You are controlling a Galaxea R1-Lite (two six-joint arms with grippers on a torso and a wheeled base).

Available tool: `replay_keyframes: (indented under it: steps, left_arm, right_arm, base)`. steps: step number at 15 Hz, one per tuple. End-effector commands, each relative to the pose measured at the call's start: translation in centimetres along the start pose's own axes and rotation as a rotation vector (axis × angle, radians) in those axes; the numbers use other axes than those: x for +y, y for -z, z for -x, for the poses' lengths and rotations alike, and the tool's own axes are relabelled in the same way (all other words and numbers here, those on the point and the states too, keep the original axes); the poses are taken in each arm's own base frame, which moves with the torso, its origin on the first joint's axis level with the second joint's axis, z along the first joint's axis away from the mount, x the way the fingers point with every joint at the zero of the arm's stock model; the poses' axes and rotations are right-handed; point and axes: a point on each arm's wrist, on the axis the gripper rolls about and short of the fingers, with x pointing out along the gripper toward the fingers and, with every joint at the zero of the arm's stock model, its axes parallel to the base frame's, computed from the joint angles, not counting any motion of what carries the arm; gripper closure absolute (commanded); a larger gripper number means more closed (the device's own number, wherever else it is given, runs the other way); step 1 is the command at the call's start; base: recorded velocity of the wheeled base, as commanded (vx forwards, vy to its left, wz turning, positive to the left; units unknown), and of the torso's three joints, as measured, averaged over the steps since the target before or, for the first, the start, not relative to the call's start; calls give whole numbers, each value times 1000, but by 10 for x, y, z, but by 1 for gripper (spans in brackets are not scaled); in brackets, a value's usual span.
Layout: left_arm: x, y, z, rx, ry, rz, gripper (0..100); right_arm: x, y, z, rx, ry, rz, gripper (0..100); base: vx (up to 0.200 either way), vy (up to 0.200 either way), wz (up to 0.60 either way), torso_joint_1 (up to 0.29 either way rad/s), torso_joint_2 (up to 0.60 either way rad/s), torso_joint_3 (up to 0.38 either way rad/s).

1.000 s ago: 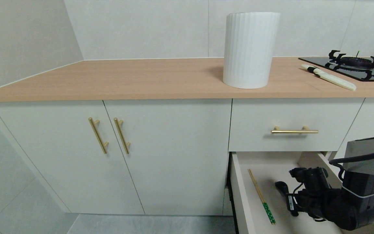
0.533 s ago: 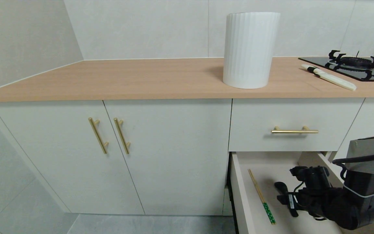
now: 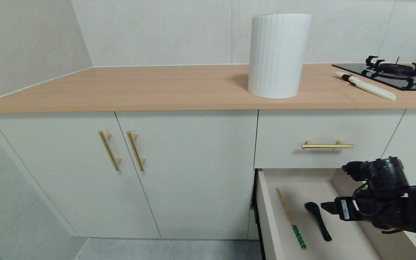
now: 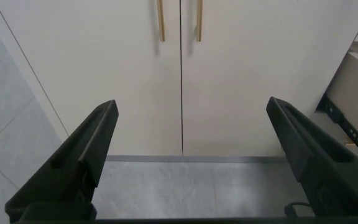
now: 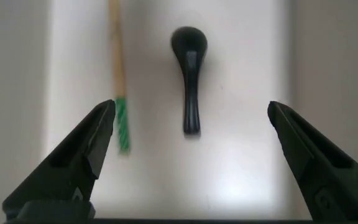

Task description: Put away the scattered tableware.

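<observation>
The lower drawer (image 3: 265,206) stands pulled out under a closed drawer with a gold handle (image 3: 328,146). Two pieces of tableware lie on its pale floor. A pair of chopsticks (image 3: 290,218) runs along the robot's-left wall, green-patterned ends toward the drawer's front. Beside them, apart, lies a black spoon (image 3: 317,220), its bowl toward the cabinet and its handle toward the front.

The right gripper (image 3: 328,208) hangs above the drawer, just to the right of the spoon in the head view. Its fingers are spread wide with nothing between them. From its own wrist camera the spoon (image 5: 189,81) sits below the gap and the chopsticks (image 5: 118,81) near one finger.

The left gripper (image 4: 191,107) is low in front of the double cabinet doors (image 4: 179,74), fingers also wide apart and empty.

On the countertop (image 3: 139,86) stands a tall white ribbed container (image 3: 278,56) (its inside cannot be seen from here). A white utensil (image 3: 365,86) with a black band lies near the stove (image 3: 395,74).
</observation>
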Motion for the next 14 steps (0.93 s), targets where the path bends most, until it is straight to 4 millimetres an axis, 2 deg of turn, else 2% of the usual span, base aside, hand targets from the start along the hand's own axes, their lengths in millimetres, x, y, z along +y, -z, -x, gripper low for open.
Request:
replay_keyframes:
  steps: [1,3,8,14]
  left_arm:
    - [0,0,0,2,-1,0,0]
    - [0,0,0,2,-1,0,0]
    - [0,0,0,2,0,0,0]
    - [0,0,0,2,0,0,0]
  right_arm:
    - [-5,-27,78,-159,-75,-16,0]
    - [-6,-26,85,-123,-85,-6,0]
    - [0,-23,86,-105,-104,16,0]
    - [2,-20,87,-79,-108,29,0]
  base:
    - [0,0,0,0,0,0]
    - [0,0,0,0,0,0]
    - [0,0,0,0,0,0]
    - [-200,0,0,2,2,2]
